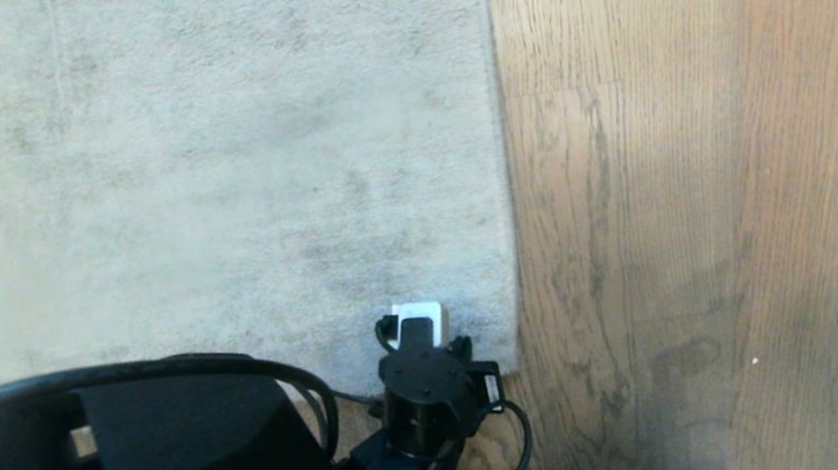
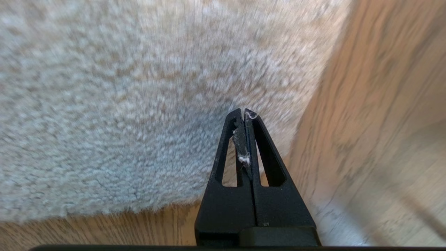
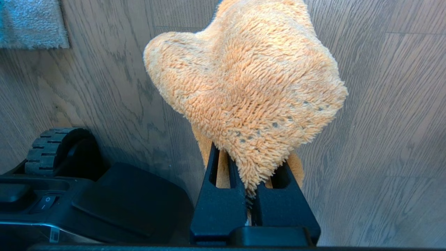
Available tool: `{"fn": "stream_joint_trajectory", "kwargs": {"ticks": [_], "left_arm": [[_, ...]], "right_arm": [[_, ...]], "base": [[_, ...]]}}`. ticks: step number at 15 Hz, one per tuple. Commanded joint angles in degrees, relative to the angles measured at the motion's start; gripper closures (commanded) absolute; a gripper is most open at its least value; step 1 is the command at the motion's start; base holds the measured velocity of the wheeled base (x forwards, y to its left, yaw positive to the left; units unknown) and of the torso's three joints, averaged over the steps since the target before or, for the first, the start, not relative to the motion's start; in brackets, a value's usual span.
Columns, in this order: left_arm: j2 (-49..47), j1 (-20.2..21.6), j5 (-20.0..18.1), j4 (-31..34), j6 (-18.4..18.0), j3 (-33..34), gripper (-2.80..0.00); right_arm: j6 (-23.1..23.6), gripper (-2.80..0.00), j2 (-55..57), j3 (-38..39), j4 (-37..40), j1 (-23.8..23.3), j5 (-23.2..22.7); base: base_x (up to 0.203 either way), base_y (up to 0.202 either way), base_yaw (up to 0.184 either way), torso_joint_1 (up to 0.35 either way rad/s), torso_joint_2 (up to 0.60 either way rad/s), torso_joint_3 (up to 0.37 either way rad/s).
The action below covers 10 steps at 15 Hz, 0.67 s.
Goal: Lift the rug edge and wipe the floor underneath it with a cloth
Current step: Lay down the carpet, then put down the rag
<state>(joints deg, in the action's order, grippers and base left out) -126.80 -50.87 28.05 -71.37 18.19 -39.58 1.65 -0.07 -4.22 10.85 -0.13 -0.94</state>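
One rug (image 1: 186,163) lies on the plank floor (image 1: 709,135), and there is one orange cloth (image 3: 251,87). Two grippers are around: the left gripper (image 2: 244,115) and the right gripper (image 3: 249,181), each with two black fingers (image 2: 226,150). One ridged wheel (image 3: 55,150) shows.

Rug (image 1: 188,180) left of bare floor (image 1: 667,142)

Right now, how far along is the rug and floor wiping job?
Early. Done: the right gripper is shut on the cloth. In hand: the left gripper, shut and empty, hangs over the rug's corner beside the rug edge, which lies flat. Left: lifting it and wiping the floor underneath.
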Motion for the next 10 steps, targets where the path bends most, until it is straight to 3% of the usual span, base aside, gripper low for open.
{"fn": "stream_joint_trajectory", "kwargs": {"ticks": [1, 7, 10], "left_arm": [[-2.0, 0.0, 0.2, -0.6, 0.1, -0.1, 0.0], [-3.1, 0.4, 0.2, -0.6, 0.0, 0.8, 0.0], [-1.6, 0.5, 0.2, -2.4, -3.9, 0.9, 0.0]], "right_arm": [[0.0, 0.0, 0.1, 0.0, 0.0, 0.0, -0.1], [0.0, 0.0, 0.1, 0.0, 0.0, 0.0, 0.0], [0.0, 0.0, 0.1, 0.0, 0.0, 0.0, -0.1]], "base": [[0.0, 0.0, 0.0, 0.0, 0.0, 0.0], [0.0, 0.0, 0.0, 0.0, 0.0, 0.0], [0.0, 0.0, 0.0, 0.0, 0.0, 0.0]]}}
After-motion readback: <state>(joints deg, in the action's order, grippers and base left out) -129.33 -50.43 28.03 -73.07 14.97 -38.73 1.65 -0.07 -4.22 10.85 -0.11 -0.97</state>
